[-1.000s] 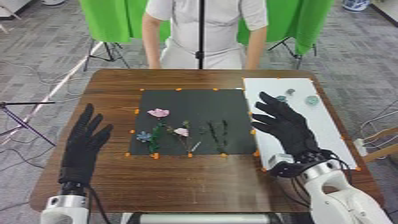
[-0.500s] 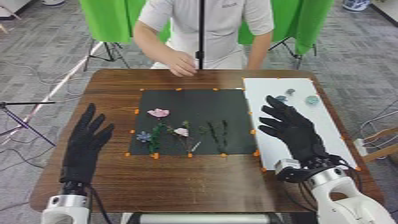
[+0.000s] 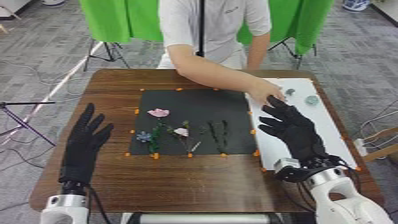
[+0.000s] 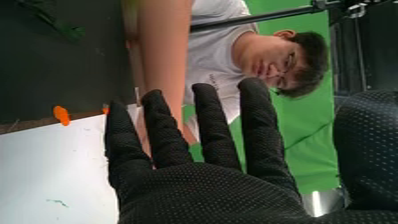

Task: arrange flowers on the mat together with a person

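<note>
Principal change noted: the person's hand [image 3: 265,92], earlier at the far edge of the worktop [image 3: 105,100], now extends over the white sheet [image 3: 322,117], close beside the fingertips of the robot's right hand [image 3: 298,135]. Whether it grasps a bloom there cannot be told. The round pale green bloom [image 3: 312,100] remains on that sheet. On the black mat [image 3: 200,102] the arrangement is unaltered: pink flower [image 3: 158,113], pale pink flower [image 3: 181,132], blue flower [image 3: 144,136] and dark green stems [image 3: 218,135]. Right hand: fingers extended and spread, nothing held. Left hand [image 3: 82,145]: fingers extended, unloaded, beside the mat. Assessment: the person appears to be taking a turn at selecting a piece; the right hand should wait clear, as contact is the main risk.
</note>
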Motion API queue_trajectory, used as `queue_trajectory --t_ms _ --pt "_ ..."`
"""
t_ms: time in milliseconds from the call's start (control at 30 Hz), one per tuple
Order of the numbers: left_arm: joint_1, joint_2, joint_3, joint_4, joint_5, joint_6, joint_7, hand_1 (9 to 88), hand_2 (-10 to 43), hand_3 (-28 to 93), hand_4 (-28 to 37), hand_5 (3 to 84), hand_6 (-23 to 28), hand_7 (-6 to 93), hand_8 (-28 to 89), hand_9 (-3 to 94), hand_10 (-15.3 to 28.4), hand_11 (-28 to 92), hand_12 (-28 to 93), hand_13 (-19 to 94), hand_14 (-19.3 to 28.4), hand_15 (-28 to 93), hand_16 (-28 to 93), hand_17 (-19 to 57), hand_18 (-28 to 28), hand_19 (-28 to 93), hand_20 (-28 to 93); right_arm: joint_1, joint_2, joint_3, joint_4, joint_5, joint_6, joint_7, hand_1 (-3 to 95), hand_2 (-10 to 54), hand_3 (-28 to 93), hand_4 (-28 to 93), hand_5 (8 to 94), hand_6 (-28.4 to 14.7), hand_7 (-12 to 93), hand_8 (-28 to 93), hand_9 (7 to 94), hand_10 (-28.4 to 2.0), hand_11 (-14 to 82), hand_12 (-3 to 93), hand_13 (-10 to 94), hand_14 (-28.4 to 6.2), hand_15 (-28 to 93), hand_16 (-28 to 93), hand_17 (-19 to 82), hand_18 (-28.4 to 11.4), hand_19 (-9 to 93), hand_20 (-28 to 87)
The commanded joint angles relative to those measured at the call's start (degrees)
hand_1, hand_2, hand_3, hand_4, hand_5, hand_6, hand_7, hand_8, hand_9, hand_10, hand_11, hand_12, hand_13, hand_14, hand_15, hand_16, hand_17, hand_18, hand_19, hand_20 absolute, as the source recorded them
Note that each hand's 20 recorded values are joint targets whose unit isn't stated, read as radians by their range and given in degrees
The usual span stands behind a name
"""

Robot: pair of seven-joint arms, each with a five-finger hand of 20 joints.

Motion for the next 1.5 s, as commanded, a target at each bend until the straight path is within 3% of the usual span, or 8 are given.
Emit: queue_trajectory --t_ms 33,733,1067,1200,1367,1433,1500 --pt "0.5 -0.57 -0.42 0.04 0.56 -0.84 -1.07 19.6 3.4 75 -28.3 23.8 -5.6 11.8 -10 25.9 9.1 4 14 23 17.6 18 1 -10.0 28.4 46 -2 -0.2 -1.3 0.2 -0.9 -0.6 1.0 -0.6 14.6 11.1 68 -27 37.1 4.1 8 -9 35.8 -11.2 3.3 16.1 26 -19.7 3 32 3 -25.1 26 16" --pt "0.9 -0.60 -0.25 -0.05 0.43 -0.43 -1.49 20.3 3.3 76 -28.3 23.3 -5.2 11.9 -10 25.9 9.7 4 14 23 17.7 19 1 -9.9 28.4 47 -2 -0.7 -1.1 0.0 -0.8 -1.1 0.6 0.5 15.1 10.8 68 -27 37.4 4.3 9 -9 36.3 -11.2 3.5 16.1 27 -19.7 4 32 3 -25.2 27 17" --pt "0.7 0.09 0.19 0.03 -0.06 0.36 -0.54 21.0 3.2 76 -28.3 23.1 -4.9 12.2 -10 25.8 9.9 4 14 23 17.8 19 1 -9.9 28.4 47 -2 0.5 -0.1 0.6 -0.6 -2.3 0.6 1.5 15.2 10.5 68 -27 37.4 4.4 9 -9 36.4 -11.3 3.5 16.2 29 -19.6 5 32 3 -25.3 28 18" --pt "0.4 0.23 0.01 0.00 -0.01 0.17 -0.79 21.2 3.3 76 -28.3 23.1 -4.9 12.4 -10 25.8 10.0 5 14 23 17.8 19 1 -9.9 28.4 47 -2 3.2 5.9 1.5 -0.2 -8.2 5.7 4.8 16.2 9.5 69 -26 37.6 4.2 9 -9 38.1 -12.8 4.1 16.8 33 -19.8 9 32 3 -25.6 34 21" --pt "0.3 0.80 0.24 -0.09 -0.16 0.55 -0.49 21.2 3.3 76 -28.3 23.1 -4.8 12.4 -10 25.8 10.0 5 14 23 17.8 19 1 -9.9 28.4 47 -2 9.2 15.2 2.8 2.6 -18.3 12.4 11.2 20.7 6.7 69 -25 37.7 4.0 10 -9 39.5 -15.0 5.9 18.2 36 -18.7 26 23 6 -26.4 45 25" --pt "0.5 1.06 0.26 -0.21 -0.25 0.77 -0.30 21.2 3.2 76 -28.3 23.1 -4.8 12.4 -10 25.8 10.1 5 14 23 17.8 19 1 -9.9 28.4 47 -2 15.8 21.2 -3.2 5.3 -22.0 20.4 14.7 21.4 6.0 69 -24 37.6 3.8 10 -9 39.9 -16.0 8.0 18.4 38 -17.9 31 22 8 -26.3 47 26" --pt "0.4 1.31 0.45 -0.23 -0.33 0.96 -0.23 21.2 3.2 76 -28.3 23.1 -4.7 12.4 -10 25.8 10.2 5 14 23 17.8 19 1 -9.9 28.4 47 -2 19.6 24.9 -5.9 7.9 -27.6 22.7 18.0 22.6 5.0 69 -24 39.5 2.6 13 -10 41.7 -16.0 11.1 17.7 40 -17.5 37 19 9 -26.2 50 27"
